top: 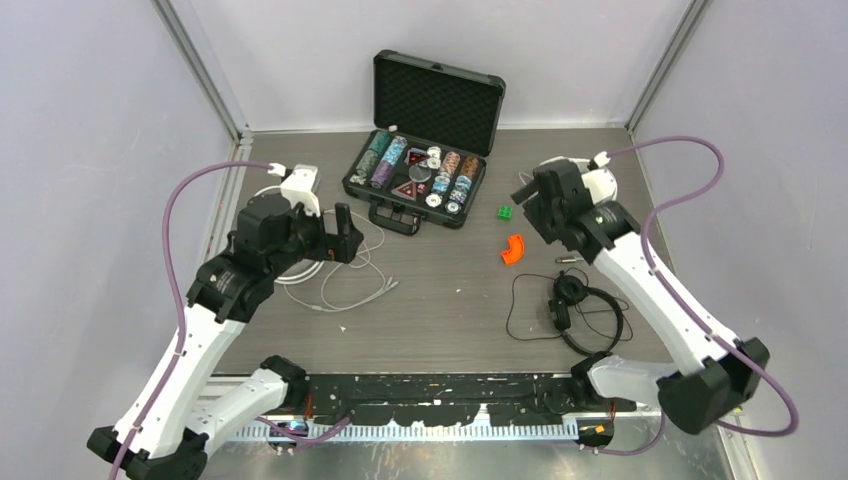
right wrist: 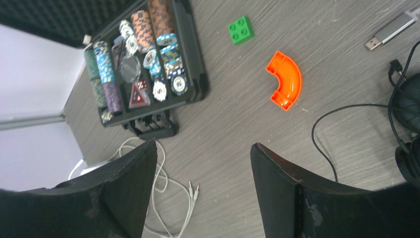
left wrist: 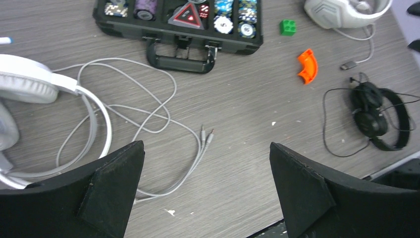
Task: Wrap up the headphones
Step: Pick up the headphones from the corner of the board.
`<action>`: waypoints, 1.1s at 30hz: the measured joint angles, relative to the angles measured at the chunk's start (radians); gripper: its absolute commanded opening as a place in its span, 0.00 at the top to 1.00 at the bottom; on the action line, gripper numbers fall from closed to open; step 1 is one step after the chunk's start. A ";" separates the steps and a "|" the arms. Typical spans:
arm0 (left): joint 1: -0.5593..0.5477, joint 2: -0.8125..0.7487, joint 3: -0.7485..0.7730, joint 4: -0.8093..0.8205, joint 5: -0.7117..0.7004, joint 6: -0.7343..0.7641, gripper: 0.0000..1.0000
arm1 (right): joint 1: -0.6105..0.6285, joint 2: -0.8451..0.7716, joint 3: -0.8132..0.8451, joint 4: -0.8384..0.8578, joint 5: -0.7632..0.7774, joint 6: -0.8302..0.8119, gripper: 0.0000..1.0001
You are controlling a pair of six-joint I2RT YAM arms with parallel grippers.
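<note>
The grey wood-grain table [top: 440,310] is boxed in by pale walls at the back and on both sides, and the arms' bases line its near edge. An open black chip case [top: 418,182] sits at the back centre, its lid raised towards the rear wall. A green block [top: 505,212] and an orange curved piece [top: 512,249] lie to its right. Bare tabletop runs through the middle, between the loose white cable [left wrist: 148,111] on the left and the black headphones [top: 578,305] on the near right. The left gripper [left wrist: 206,146] hangs above the table, jaws spread wide with nothing between them. One white headset [left wrist: 27,84] lies just to its left. Its cable loops beneath the gripper, and the twin plugs [left wrist: 207,134] show between the fingers in the wrist view. The right gripper [right wrist: 203,145] also stands wide apart and empty above bare table. The second white headset [left wrist: 341,12] lies at the back right beside it, with its grey plug [right wrist: 391,29] close by. The black pair and its thin cable lie nearer the arms, at the right edge of the right wrist view.
</note>
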 measured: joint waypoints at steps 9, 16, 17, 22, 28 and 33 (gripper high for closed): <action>0.000 -0.047 -0.042 -0.027 -0.033 0.024 0.00 | -0.366 0.268 0.124 0.012 -0.092 0.013 0.36; 0.000 -0.080 -0.032 -0.038 -0.023 0.024 0.00 | -0.586 0.401 0.147 0.003 -0.146 0.037 0.37; 0.000 -0.084 -0.032 -0.039 -0.023 0.024 0.00 | -0.601 0.420 0.159 -0.004 -0.151 0.040 0.36; 0.000 -0.096 -0.032 -0.045 -0.023 0.024 0.00 | -0.624 0.465 0.174 -0.024 -0.152 0.071 0.34; 0.000 -0.103 -0.032 -0.063 -0.023 0.024 0.00 | -0.666 0.523 0.174 -0.035 -0.161 0.093 0.36; 0.000 -0.103 -0.032 -0.068 -0.024 0.024 0.00 | -0.692 0.576 0.174 -0.024 -0.171 0.088 0.36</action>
